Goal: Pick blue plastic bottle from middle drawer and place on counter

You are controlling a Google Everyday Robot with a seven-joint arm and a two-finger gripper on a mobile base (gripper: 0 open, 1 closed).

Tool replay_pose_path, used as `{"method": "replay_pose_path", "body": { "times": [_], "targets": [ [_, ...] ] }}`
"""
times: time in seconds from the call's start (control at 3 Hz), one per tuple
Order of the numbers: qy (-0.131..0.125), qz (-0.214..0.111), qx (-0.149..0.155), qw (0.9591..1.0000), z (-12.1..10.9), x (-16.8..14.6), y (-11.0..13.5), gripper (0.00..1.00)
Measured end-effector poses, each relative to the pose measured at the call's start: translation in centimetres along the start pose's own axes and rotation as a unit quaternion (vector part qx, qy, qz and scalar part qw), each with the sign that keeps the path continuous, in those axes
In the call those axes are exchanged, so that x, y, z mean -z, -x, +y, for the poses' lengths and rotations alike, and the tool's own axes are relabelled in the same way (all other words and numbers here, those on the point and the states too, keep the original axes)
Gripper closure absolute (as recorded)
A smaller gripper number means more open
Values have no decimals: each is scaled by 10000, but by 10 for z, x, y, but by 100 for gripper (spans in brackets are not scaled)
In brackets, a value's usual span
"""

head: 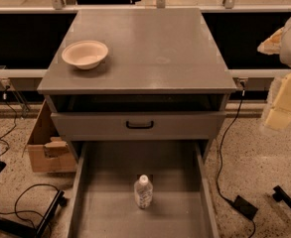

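The blue plastic bottle point(143, 191) stands upright in the open middle drawer point(105, 205), well apart from the gripper point(283, 108) at the right edge (spread or closed, I cannot tell), so a glancing approach could topple it.

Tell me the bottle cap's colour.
The cap is white, camera view; hand at right edge.

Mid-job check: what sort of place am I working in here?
Likely a lab or office test area: a lone grey cabinet, a cardboard box beside it, a power brick on the speckled floor. The gripper hangs at the right edge, beside the cabinet.
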State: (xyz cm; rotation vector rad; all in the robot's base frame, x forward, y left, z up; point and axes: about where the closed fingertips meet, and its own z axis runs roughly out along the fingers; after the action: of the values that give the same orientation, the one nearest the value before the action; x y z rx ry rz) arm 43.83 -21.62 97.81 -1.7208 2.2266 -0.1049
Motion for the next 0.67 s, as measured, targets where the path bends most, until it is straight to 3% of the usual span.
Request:
{"method": "replay_pose_path", "body": {
  "times": [0.33, 0.67],
  "targets": [
    [0, 0, 0, 10000, 0, 0, 0, 0],
    [-72, -399, -209, 9990, -1, 0, -6, 0]
  ]
}}
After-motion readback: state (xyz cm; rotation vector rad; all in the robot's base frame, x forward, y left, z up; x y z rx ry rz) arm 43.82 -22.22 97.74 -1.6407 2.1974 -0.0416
